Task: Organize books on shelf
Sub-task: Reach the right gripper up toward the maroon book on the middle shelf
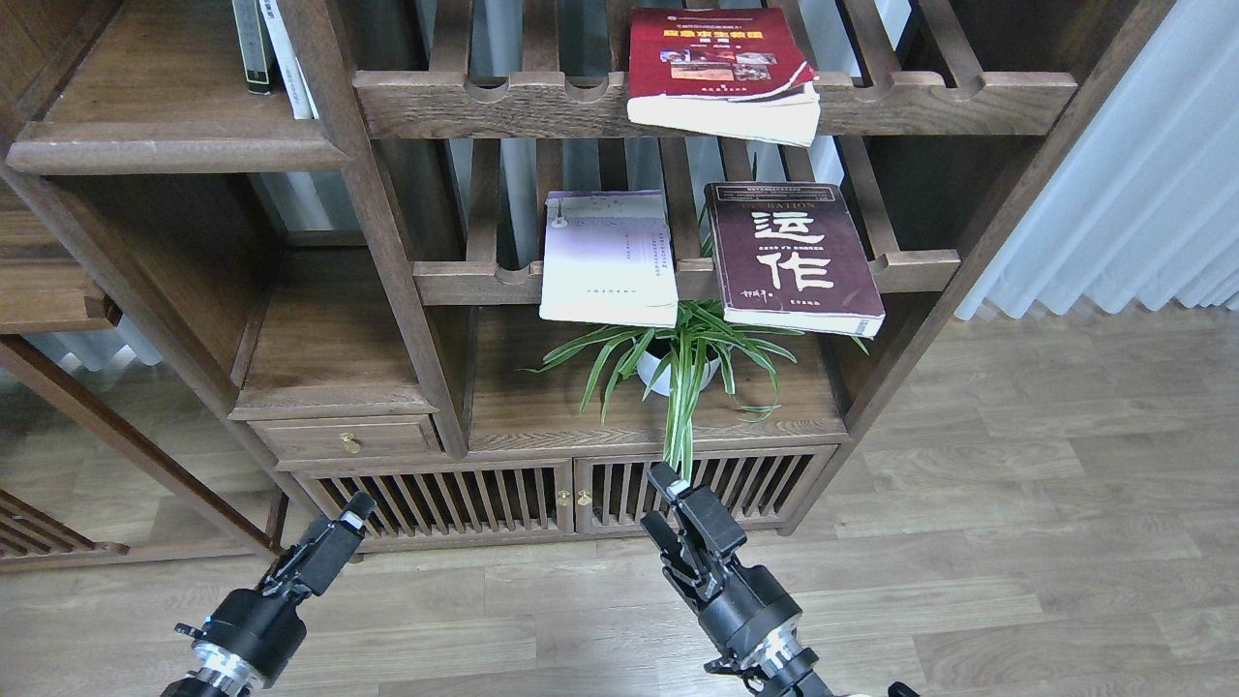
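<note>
1. Red book [721, 68]: lies flat on the upper slatted rack [542, 102], cover up, its front corner overhanging the scalloped rail.
2. Lilac-white book [608, 257]: lies flat on the lower slatted rack [465, 281], left of centre, its lower edge past the rail.
3. Maroon book [789, 254]: same lower rack, just right of the lilac-white book and apart from it, large white characters facing up, lower end overhanging the rail.
4. Shelf [174, 145]: solid dark plank with rounded front edge, upper left of the cabinet; two upright volumes [271, 53] stand at its right end beside the post.
5. Potted plant [678, 363]: white pot with long green leaves, on the cabinet's lower board beneath the two books.
6. Left gripper [341, 528]: low, over the floor before the cabinet doors, holding nothing; seen narrow and dark, so I cannot tell whether its fingers are spread.
7. Right gripper [663, 499]: low at centre, fingers parted, empty, pointing toward the cabinet just under the hanging leaves.
</note>
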Robot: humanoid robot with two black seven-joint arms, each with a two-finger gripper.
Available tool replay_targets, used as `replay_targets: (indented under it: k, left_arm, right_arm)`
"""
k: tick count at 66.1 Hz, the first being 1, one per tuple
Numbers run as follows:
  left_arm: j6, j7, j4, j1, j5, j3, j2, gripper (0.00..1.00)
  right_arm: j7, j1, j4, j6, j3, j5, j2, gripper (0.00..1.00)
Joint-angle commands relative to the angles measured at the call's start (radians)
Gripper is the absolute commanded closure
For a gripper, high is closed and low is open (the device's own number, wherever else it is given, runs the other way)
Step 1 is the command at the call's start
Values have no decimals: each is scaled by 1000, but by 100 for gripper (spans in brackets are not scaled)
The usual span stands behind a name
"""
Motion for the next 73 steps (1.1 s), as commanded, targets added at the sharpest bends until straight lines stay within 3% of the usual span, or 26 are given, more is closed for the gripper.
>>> replay_targets:
  k: [1, 32, 44, 58, 73]
  left_arm:
    - [0, 6, 15, 0, 0, -17, -25, 0]
    - [0, -3, 35, 0, 0, -106, -44, 0]
    - [0, -3, 63, 0, 0, -157, -44, 0]
    - [0, -3, 86, 3, 0, -183, -45, 0]
    - [0, -3, 91, 2, 0, -186, -45, 0]
  right_arm:
    - [-1, 24, -28, 13, -1, -2, 0, 1]
    - [-1, 61, -271, 13, -3, -2, 0, 1]
    - [-1, 87, -301, 13, -4, -2, -5, 1]
    - [4, 248, -497, 13, 26, 38, 0, 1]
    - [18, 315, -505, 13, 33, 69, 0, 1]
